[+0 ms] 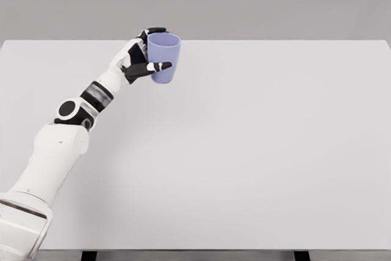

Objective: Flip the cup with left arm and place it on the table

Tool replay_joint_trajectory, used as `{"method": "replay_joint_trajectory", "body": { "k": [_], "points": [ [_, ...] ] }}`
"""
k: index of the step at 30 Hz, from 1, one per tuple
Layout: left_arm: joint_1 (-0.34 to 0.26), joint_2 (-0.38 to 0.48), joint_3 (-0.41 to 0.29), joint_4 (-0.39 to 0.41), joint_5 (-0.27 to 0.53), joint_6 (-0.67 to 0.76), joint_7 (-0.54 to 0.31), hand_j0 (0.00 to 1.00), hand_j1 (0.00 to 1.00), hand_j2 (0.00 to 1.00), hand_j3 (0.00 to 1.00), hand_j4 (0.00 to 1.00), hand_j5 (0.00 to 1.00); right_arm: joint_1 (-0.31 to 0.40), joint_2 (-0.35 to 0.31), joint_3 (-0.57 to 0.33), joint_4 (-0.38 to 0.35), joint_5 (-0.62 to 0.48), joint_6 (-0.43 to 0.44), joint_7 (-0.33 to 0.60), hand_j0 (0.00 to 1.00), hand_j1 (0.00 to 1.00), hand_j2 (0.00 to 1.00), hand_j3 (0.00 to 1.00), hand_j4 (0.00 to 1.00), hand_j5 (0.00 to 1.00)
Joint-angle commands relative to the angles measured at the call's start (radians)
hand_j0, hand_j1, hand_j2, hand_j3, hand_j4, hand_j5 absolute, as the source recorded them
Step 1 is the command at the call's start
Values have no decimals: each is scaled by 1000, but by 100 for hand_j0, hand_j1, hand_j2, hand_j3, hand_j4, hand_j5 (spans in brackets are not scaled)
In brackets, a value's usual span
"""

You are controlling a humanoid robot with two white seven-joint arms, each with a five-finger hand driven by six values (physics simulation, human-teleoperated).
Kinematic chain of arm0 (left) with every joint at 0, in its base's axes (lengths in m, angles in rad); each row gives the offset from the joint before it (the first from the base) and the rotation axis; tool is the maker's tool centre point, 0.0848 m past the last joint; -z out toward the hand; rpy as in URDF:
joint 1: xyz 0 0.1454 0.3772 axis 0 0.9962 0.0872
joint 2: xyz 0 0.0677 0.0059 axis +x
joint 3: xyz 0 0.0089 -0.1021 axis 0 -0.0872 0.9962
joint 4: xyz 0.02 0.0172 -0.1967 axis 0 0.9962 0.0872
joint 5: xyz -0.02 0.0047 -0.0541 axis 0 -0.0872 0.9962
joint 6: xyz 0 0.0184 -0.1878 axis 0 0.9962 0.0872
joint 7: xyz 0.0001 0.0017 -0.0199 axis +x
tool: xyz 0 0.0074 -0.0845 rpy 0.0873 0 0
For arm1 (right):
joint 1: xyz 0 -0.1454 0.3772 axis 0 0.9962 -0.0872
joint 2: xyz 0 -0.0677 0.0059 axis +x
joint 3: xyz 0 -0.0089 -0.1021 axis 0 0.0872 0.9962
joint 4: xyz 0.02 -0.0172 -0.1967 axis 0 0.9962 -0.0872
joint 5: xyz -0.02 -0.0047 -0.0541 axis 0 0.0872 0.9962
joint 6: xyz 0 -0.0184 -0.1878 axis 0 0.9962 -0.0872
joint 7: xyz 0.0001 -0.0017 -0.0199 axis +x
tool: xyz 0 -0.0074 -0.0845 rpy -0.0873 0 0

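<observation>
My left hand [139, 59] grips a pale blue plastic cup [164, 57], thumb and fingers wrapped around its side from the left. The cup is upright, with its wider open rim at the top and its narrower base at the bottom. It sits near the far edge of the white table [256, 151], just left of the middle. I cannot tell whether its base touches the tabletop or hangs just above it. My left arm reaches in from the near left corner, bent at the elbow. My right arm is out of view.

Judging by the upright cup, the flip looks done. What seems left is to settle the cup on the table, if it is not already down, then let go and draw my hand away.

The inside of the cup is hidden from this angle. Nothing shows above the rim, so I cannot say whether it holds anything
</observation>
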Motion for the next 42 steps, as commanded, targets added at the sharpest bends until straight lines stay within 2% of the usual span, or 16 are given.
{"method": "replay_joint_trajectory", "body": {
  "k": [1,15,17,18,25,27,29,32,34,35,38,42],
  "points": [
    [0,-17,2,10,-22,-18,1,47,47,47,47,47,47,0,0,0,1,0,0,0,100,100,100,100,100,100],
    [31,-28,-7,15,-41,-18,1,48,48,48,48,48,48,0,0,0,0,0,0,0,100,100,100,100,100,100],
    [34,-29,-9,16,-41,-13,1,49,49,49,49,49,49,0,0,0,0,0,0,0,100,100,100,100,100,100],
    [40,-28,-9,16,-41,-12,1,53,53,53,53,53,53,0,0,0,0,0,0,0,100,100,100,100,100,100],
    [54,-28,-9,15,-39,-16,1,55,55,55,55,55,55,0,0,0,0,0,0,0,100,100,100,100,100,100],
    [54,-28,-9,15,-41,-18,1,58,58,58,58,58,58,0,0,0,0,0,0,0,100,100,100,100,100,100],
    [55,-28,-10,15,-39,-21,1,70,70,70,70,70,70,0,0,0,0,0,0,0,100,100,100,100,100,100],
    [61,-24,-9,4,-39,-26,1,79,79,79,79,79,79,0,0,0,0,0,0,0,100,100,100,100,100,100],
    [61,-23,-9,4,-39,-33,1,91,91,91,91,91,91,0,0,0,0,0,0,0,100,100,100,100,100,100],
    [61,-23,-10,2,-39,-35,1,93,93,93,93,93,93,0,0,0,0,0,0,0,100,100,100,100,100,100],
    [67,-18,-9,-1,-39,-49,1,99,99,99,99,99,99,0,0,1,0,0,0,0,100,100,100,100,100,100],
    [69,-18,-10,-2,-39,-81,1,100,100,100,100,100,100,0,0,0,0,0,0,0,100,100,100,100,100,100]
  ]
}}
